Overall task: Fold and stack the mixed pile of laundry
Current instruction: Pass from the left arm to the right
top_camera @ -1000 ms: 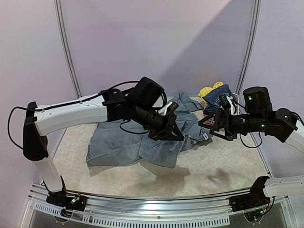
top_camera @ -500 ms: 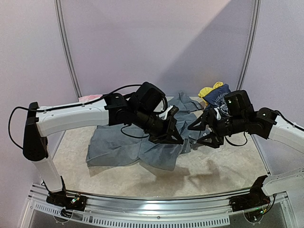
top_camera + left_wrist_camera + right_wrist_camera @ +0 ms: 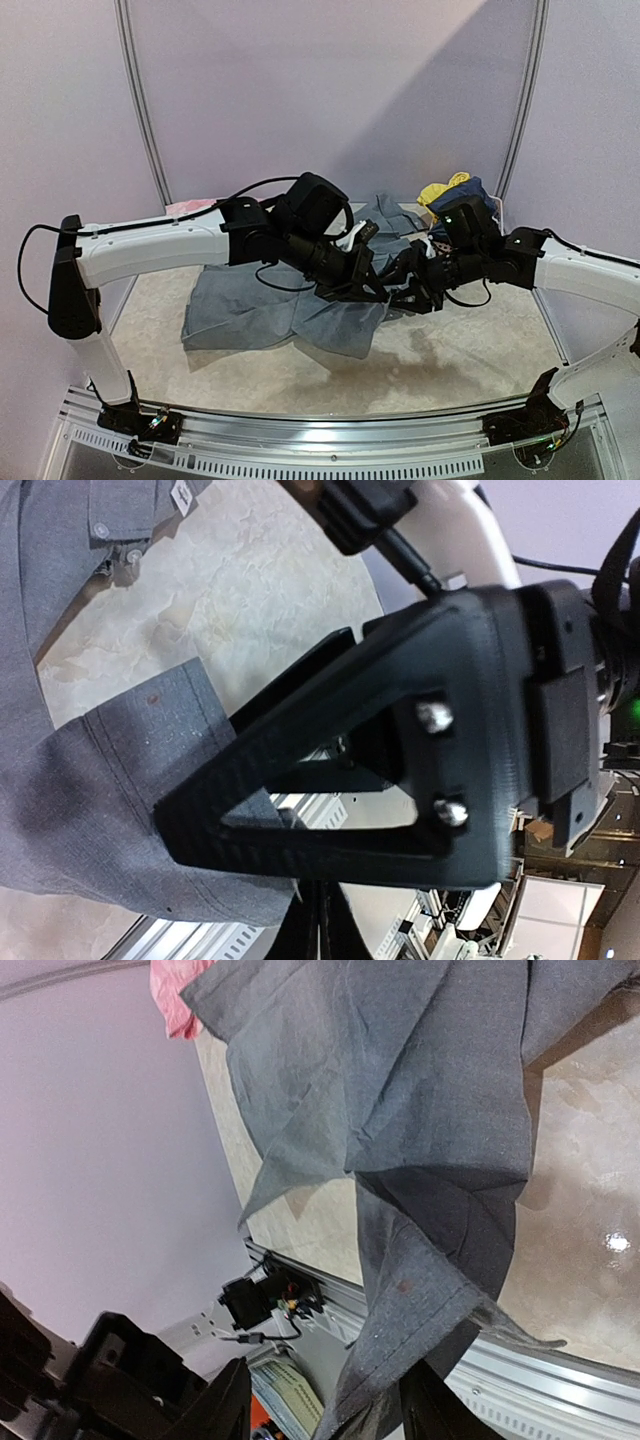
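The left fingers (image 3: 420, 660) are pressed fully together. The hem of the grey shirt (image 3: 250, 305) runs in behind them, so I judge that they pinch that edge. In the overhead view the cloth rises off the counter (image 3: 450, 360) to meet them. The right fingers (image 3: 228, 1410) stand partly apart, and a hanging corner of the same shirt dangles in the gap between them, not clamped. The pairing suits a fold: one arm lifts the edge clear of the surface so the other can get a finger on each side of thin cloth that is hard to pick up when it lies flat. That is likely why the two arms meet nose to nose over the middle of the counter.

The shirt lies spread and rumpled across the left and middle of the counter, with only its near right edge raised. The rest of the laundry pile sits at the back right, apart from the fingers: a navy top (image 3: 462, 203) touching a yellow piece (image 3: 437, 190) on its far left side. I cannot make out a green tee. Nothing looks folded or stacked, so by my reading the task is at an early stage.

The counter is a pale, mottled, stone-look sheet, faintly glossy, with a slotted metal rail (image 3: 320, 440) along its near edge. Plain lilac walls (image 3: 330, 80) enclose it, two curved grey poles rise at the back, and a sliver of pink cloth (image 3: 185, 207) shows at the far left.
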Controlling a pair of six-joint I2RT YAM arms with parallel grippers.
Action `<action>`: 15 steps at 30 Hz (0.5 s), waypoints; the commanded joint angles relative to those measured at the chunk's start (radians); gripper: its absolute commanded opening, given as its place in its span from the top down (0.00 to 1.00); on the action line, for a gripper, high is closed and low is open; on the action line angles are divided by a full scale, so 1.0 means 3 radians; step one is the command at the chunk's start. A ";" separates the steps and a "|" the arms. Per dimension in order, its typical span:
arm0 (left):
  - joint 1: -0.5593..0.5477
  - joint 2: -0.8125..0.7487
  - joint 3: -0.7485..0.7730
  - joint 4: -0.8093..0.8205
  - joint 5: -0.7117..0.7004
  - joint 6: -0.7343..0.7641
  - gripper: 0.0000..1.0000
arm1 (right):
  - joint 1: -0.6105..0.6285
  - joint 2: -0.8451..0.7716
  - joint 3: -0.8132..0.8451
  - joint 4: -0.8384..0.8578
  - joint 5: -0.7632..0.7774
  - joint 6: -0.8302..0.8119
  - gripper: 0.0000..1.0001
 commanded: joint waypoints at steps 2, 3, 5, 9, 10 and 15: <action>-0.0057 0.0028 -0.0053 0.0037 -0.0015 0.0094 1.00 | 0.0064 0.0127 0.0107 0.0096 -0.0044 0.0021 0.63; -0.0060 0.0029 -0.0050 0.0034 -0.0013 0.0093 1.00 | 0.0066 0.0141 0.0107 0.0108 -0.0049 0.0021 0.66; -0.0065 0.0024 -0.0062 0.0030 -0.0013 0.0102 1.00 | 0.0068 0.0162 0.0123 0.0120 -0.0052 0.0016 0.84; -0.0076 -0.0037 -0.0080 -0.0048 -0.0052 0.0138 0.96 | 0.0066 0.0158 0.0223 -0.0074 -0.0017 -0.0104 1.00; -0.0076 -0.0073 -0.0090 -0.0098 -0.0084 0.0153 0.92 | 0.0071 0.0153 0.0270 -0.0158 -0.0012 -0.0152 1.00; -0.0067 -0.0459 -0.0217 -0.0541 -0.0549 0.0265 0.63 | 0.0063 0.0109 0.0733 -0.0973 0.0036 -0.0940 1.00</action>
